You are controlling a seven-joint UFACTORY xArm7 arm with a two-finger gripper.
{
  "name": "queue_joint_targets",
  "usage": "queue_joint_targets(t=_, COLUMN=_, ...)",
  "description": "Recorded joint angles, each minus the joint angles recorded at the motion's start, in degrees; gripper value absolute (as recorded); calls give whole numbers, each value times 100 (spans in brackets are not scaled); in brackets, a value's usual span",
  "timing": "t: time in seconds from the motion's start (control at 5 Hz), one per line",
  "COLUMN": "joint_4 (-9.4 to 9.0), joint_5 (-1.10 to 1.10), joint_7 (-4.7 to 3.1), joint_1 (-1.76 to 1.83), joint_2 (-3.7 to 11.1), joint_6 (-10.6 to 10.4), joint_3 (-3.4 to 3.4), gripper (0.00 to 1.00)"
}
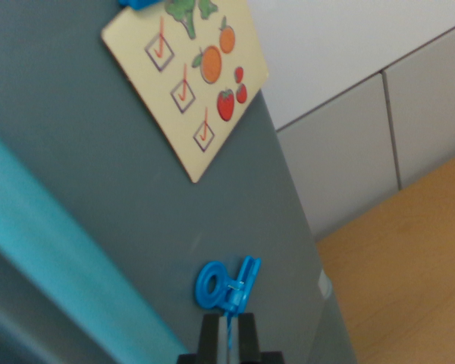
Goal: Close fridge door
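The grey fridge door point(136, 227) fills the wrist view's left and centre, tilted. A picture card point(186, 80) with fruit and ticked boxes is stuck high on it. At the bottom edge, the end effector point(229, 334) has its fingers nearly together, holding nothing, with a blue clip point(226, 287) on the door beyond them.

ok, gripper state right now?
Gripper: nearly shut and empty, with the blue clip beyond it on the grey fridge door.
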Motion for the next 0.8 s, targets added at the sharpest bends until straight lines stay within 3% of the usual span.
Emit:
queue_joint_targets(t=0.2, joint_4=158, joint_5=0, joint_7=0, joint_1=4, joint_2=313, joint_6=0, joint_3=17, gripper=100)
queue_joint_targets(t=0.4, joint_4=158, joint_5=0, joint_7=0, joint_1=4, joint_2=313, joint_6=0, joint_3=17, gripper=100)
queue_joint_targets(t=0.6, joint_4=309, joint_5=0, joint_7=0, joint_1=9, joint_2=566, joint_6=-1, joint_3=96, gripper=100)
queue_joint_targets(t=0.8, joint_4=309, joint_5=0, joint_7=0, joint_1=9, joint_2=566, joint_6=-1, joint_3=96, gripper=100)
